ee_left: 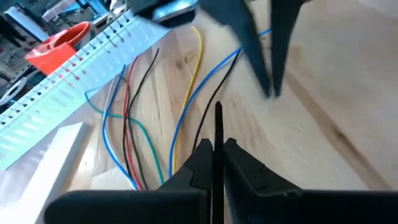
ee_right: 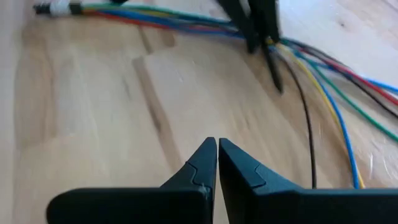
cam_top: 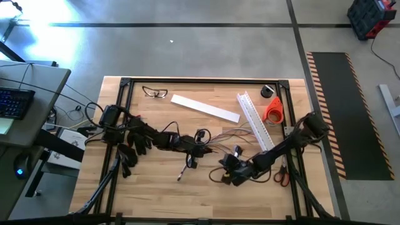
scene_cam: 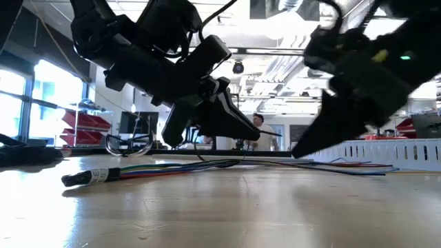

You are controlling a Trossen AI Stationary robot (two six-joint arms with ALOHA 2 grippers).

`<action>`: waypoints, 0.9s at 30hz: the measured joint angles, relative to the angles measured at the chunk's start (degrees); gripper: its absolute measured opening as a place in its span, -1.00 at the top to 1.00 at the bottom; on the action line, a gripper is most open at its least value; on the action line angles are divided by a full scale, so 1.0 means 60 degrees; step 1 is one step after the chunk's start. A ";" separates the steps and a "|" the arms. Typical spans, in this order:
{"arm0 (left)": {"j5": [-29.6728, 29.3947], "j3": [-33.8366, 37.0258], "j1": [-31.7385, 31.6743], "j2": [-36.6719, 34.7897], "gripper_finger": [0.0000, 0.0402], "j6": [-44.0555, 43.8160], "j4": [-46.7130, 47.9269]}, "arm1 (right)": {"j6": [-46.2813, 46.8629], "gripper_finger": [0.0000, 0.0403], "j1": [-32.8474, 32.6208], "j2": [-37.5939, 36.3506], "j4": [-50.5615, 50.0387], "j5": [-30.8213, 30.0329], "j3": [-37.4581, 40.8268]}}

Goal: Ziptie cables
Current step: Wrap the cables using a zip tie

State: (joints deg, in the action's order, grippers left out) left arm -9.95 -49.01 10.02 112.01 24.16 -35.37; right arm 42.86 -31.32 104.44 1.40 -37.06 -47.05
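The thin, stiff black plastic ziptie (ee_left: 217,121) is clamped between the closed fingers of the left gripper (ee_left: 214,146). Its free end is left sticking out forward beyond the fingertips, presumably so that the tip can be steered under or around the wires. The left gripper is held low over the middle of the light wooden table (ee_right: 93,93), directly above the loose bundle of thin coloured cables (ee_left: 180,118). Blue, red, yellow, green and black strands can be made out.

The cables are laid flat on the table. At one end they are gathered into a banded, labelled tail, and at the other they are fanned out towards the white slotted plastic channel (ee_left: 68,87), beside which an orange tape roll (ee_left: 59,40) is seen. The ziptie tip is pointed at the stretch where the strands run fairly close together, which is judged the sensible place for a tie. Whether the tip is touching a wire cannot be told.

The right gripper (ee_right: 217,144) is held just off the table, near the cables and facing the left gripper, with its fingers pressed together on nothing. It is probably stationed there to receive the ziptie's free end once it has been passed round. No loop has yet been formed, so the task is judged to be at an early stage
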 joint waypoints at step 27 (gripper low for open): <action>0.0863 0.0004 -0.0295 0.0000 0.97 -0.0681 -0.0157 | -0.4580 0.04 0.0254 -0.0641 0.0156 -0.1162 0.0076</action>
State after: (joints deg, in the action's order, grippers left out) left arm -4.78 -48.99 8.25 112.01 20.08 -36.31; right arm 15.38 -29.79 100.60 2.34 -44.03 -46.59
